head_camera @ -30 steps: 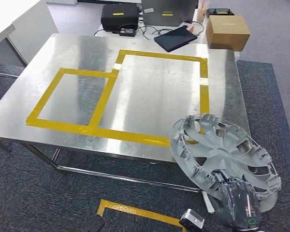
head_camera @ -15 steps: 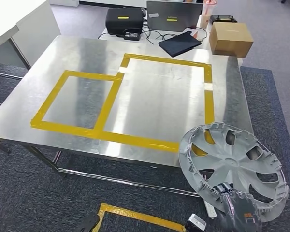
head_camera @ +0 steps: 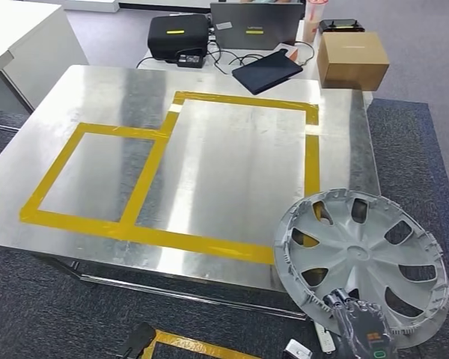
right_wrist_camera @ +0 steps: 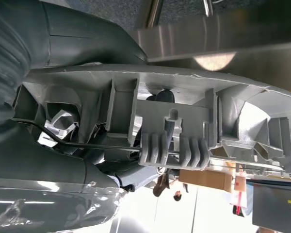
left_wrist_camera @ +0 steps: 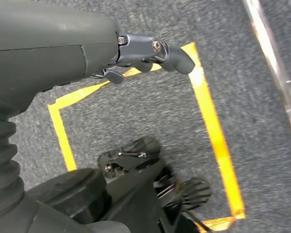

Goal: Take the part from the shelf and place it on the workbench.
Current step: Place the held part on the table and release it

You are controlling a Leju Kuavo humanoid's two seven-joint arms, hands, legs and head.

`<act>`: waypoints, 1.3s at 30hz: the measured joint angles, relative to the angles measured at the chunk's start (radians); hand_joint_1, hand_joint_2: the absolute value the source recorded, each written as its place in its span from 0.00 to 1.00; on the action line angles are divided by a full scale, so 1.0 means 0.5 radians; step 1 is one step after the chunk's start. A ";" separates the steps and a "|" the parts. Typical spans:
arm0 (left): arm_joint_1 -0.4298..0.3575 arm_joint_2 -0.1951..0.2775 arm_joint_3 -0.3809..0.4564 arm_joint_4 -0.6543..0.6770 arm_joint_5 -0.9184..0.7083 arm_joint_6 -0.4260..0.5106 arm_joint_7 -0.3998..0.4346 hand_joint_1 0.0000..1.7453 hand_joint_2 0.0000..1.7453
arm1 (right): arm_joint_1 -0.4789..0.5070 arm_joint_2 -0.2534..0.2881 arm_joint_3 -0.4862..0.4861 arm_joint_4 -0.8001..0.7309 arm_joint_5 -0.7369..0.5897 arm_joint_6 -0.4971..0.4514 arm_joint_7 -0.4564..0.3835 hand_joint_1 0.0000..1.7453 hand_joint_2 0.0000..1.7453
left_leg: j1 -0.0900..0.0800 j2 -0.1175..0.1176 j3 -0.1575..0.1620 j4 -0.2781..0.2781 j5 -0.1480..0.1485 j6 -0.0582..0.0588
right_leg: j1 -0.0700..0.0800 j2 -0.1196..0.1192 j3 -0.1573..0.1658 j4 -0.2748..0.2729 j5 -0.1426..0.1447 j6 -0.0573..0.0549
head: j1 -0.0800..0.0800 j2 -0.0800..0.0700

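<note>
Your view shifted over the last second, so the camera moved; against the tabletop (head_camera: pixel 222 172) the one wheel cover (head_camera: pixel 362 263) crept further over the near right corner, above the larger of two yellow taped squares (head_camera: pixel 310 153). Your right hand (head_camera: pixel 361 329) stayed clamped on its lower rim, so it was carried, not yet set down. Your left hand (left_wrist_camera: pixel 151 53) hung over the floor, fingers apart, holding nothing

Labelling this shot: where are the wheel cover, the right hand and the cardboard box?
wheel cover (head_camera: pixel 364 258), head view, on its centre hub.
right hand (head_camera: pixel 362 329), head view, on its dark back.
cardboard box (head_camera: pixel 352 51), head view, on its top face.
</note>
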 joint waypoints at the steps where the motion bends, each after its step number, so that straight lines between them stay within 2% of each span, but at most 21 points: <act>1: 0.001 0.000 0.000 0.000 0.001 0.000 0.000 0.00 1.00 | -0.005 0.000 0.004 0.003 0.002 0.003 -0.002 1.00 1.00 | 0.000 0.006 -0.106 0.129 -0.035 -0.007 | -0.001 -0.002 0.029 -0.008 -0.022 -0.007 | -0.002 0.000; 3: 0.009 0.000 0.000 0.000 0.003 0.000 0.000 0.00 1.00 | -0.016 -0.001 0.016 0.014 0.005 0.012 -0.007 1.00 1.00 | 0.001 0.008 -0.278 0.267 -0.184 -0.009 | -0.001 0.000 0.096 -0.017 -0.067 -0.012 | -0.007 0.000; 4: 0.013 0.001 0.000 0.000 0.006 0.000 0.000 0.00 1.00 | -0.022 -0.001 0.024 0.020 0.006 0.017 -0.009 1.00 1.00 | 0.001 0.009 -0.330 0.267 -0.243 -0.005 | -0.002 0.003 0.135 -0.019 -0.091 -0.011 | -0.008 0.000; 5: 0.015 0.001 0.001 0.000 0.010 0.000 0.000 0.00 1.00 | -0.027 -0.001 0.031 0.027 0.007 0.022 -0.012 1.00 1.00 | 0.001 0.009 -0.359 0.221 -0.256 0.000 | -0.003 0.006 0.177 -0.019 -0.117 -0.007 | -0.010 0.000; 6: 0.016 0.003 0.001 0.000 0.014 0.000 0.000 0.00 1.00 | -0.033 -0.001 0.038 0.035 0.007 0.028 -0.015 1.00 1.00 | 0.000 0.010 -0.370 0.139 -0.205 0.005 | -0.004 0.008 0.219 -0.019 -0.145 0.000 | -0.011 0.000; 9: 0.023 0.006 0.001 0.000 0.023 -0.002 0.001 0.00 1.00 | -0.058 -0.004 0.061 0.064 0.003 0.048 -0.037 1.00 1.00 | -0.003 0.035 -0.378 -0.174 0.213 0.021 | 0.003 0.017 0.292 -0.016 -0.238 0.027 | -0.020 0.000; 10: 0.026 0.006 0.001 0.001 0.023 -0.003 0.002 0.00 1.00 | -0.071 -0.006 0.069 0.076 -0.002 0.055 -0.050 1.00 1.00 | -0.003 0.042 -0.382 -0.223 0.308 0.025 | 0.008 0.021 0.303 -0.021 -0.265 0.037 | -0.022 0.000; 11: 0.024 0.007 0.001 0.001 0.023 -0.005 0.003 0.00 1.00 | -0.087 -0.009 0.077 0.088 -0.012 0.063 -0.066 1.00 1.00 | -0.004 0.042 -0.384 -0.239 0.334 0.028 | 0.013 0.024 0.322 -0.031 -0.286 0.048 | -0.023 0.000; 13: 0.015 0.008 0.002 0.000 0.023 -0.008 0.005 0.00 1.00 | -0.127 -0.014 0.088 0.114 -0.042 0.076 -0.117 1.00 1.00 | 0.001 0.035 -0.364 -0.234 0.331 0.046 | 0.011 0.019 0.355 -0.055 -0.314 0.070 | -0.018 0.000; 14: 0.008 0.009 0.002 0.000 0.022 -0.010 0.005 0.00 1.00 | -0.153 -0.014 0.093 0.135 -0.060 0.082 -0.150 1.00 1.00 | 0.003 0.034 -0.348 -0.239 0.320 0.061 | 0.010 0.012 0.352 -0.025 -0.337 0.078 | -0.015 0.000; 15: 0.001 0.010 0.002 0.000 0.020 -0.013 0.005 0.00 1.00 | -0.182 -0.015 0.098 0.161 -0.075 0.087 -0.187 1.00 1.00 | 0.004 0.034 -0.329 -0.242 0.306 0.075 | 0.010 0.006 0.316 0.056 -0.377 0.084 | -0.013 0.001; 16: -0.005 0.010 0.001 0.000 0.018 -0.016 0.006 0.00 1.00 | -0.210 -0.015 0.105 0.193 -0.086 0.091 -0.220 1.00 1.00 | -0.001 0.034 -0.313 -0.243 0.290 0.088 | 0.011 0.000 0.242 0.184 -0.430 0.087 | -0.009 0.000; 18: -0.013 0.010 0.000 0.000 0.013 -0.021 0.008 0.00 1.00 | -0.255 -0.015 0.121 0.259 -0.098 0.094 -0.270 1.00 1.00 | -0.012 0.031 -0.285 -0.243 0.259 0.103 | 0.015 -0.002 0.050 0.460 -0.512 0.088 | -0.008 0.000; 19: -0.013 0.011 0.000 0.000 0.010 -0.022 0.009 0.00 1.00 | -0.273 -0.014 0.128 0.287 -0.101 0.095 -0.287 1.00 1.00 | -0.017 0.028 -0.268 -0.243 0.244 0.107 | 0.017 -0.002 -0.022 0.530 -0.500 0.084 | -0.008 0.000; 20: -0.013 0.011 0.000 0.000 0.007 -0.022 0.010 0.00 1.00 | -0.291 -0.013 0.135 0.312 -0.105 0.095 -0.305 1.00 1.00 | -0.022 0.023 -0.246 -0.243 0.228 0.109 | 0.021 -0.002 -0.056 0.517 -0.437 0.077 | -0.008 0.000; 21: -0.013 0.012 0.000 0.000 0.004 -0.022 0.011 0.00 1.00 | -0.311 -0.010 0.142 0.335 -0.108 0.096 -0.327 1.00 1.00 | -0.027 0.019 -0.221 -0.243 0.212 0.109 | 0.025 -0.002 -0.051 0.430 -0.339 0.067 | -0.008 0.000; 23: -0.017 0.010 -0.001 0.000 -0.001 -0.024 0.015 0.00 1.00 | -0.362 0.010 0.157 0.395 -0.112 0.099 -0.385 1.00 1.00 | -0.034 0.012 -0.177 -0.244 0.185 0.103 | 0.036 0.002 0.012 0.175 -0.141 0.043 | -0.010 0.000; 24: -0.021 0.009 -0.002 0.000 -0.002 -0.025 0.017 0.00 1.00 | -0.392 0.027 0.166 0.428 -0.113 0.100 -0.412 1.00 1.00 | -0.036 0.011 -0.165 -0.244 0.175 0.095 | 0.042 0.003 0.041 0.088 -0.089 0.033 | -0.011 0.000; 25: -0.025 0.008 -0.003 0.000 -0.005 -0.027 0.019 0.00 1.00 | -0.421 0.049 0.176 0.462 -0.112 0.098 -0.438 1.00 1.00 | -0.037 0.011 -0.160 -0.246 0.170 0.087 | 0.047 0.005 0.058 0.042 -0.066 0.027 | -0.013 0.000; 29: -0.033 0.006 -0.018 0.000 -0.030 -0.031 0.024 0.00 1.00 | -0.560 0.180 0.242 0.624 -0.104 0.054 -0.536 1.00 1.00 | -0.037 0.016 -0.154 -0.263 0.176 0.099 | 0.052 0.017 0.068 0.018 -0.051 0.032 | -0.016 0.000; 39: -0.060 -0.012 -0.074 0.000 -0.062 -0.022 0.038 0.00 1.00 | -0.900 0.562 0.519 1.010 -0.114 -0.065 -0.643 1.00 1.00 | -0.032 0.018 -0.142 -0.298 0.194 0.051 | 0.056 0.020 0.063 0.018 -0.050 0.003 | -0.016 0.000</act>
